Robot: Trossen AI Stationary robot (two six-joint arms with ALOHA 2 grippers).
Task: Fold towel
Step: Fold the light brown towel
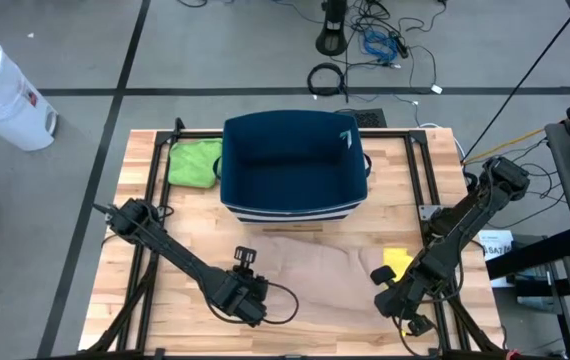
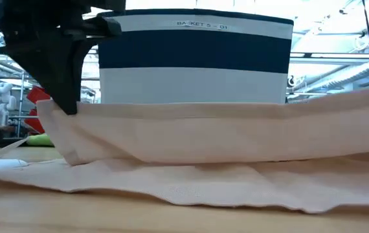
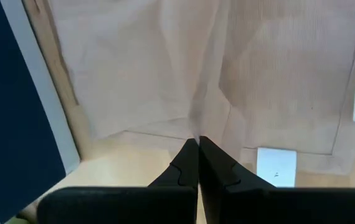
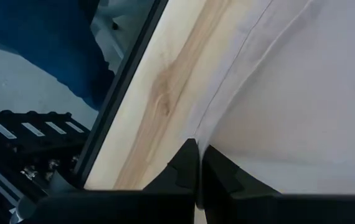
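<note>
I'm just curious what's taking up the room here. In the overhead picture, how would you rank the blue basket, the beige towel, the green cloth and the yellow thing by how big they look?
Largest to smallest, in the high view:
1. blue basket
2. beige towel, partly hidden by the arms, so it may rival the basket
3. green cloth
4. yellow item

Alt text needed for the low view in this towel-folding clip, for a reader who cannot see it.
A beige towel stretches across the picture, its upper edge lifted off the wooden table and pinched at the left by a dark claw. Behind it stands a navy and white basket; something green shows at far left.
</note>
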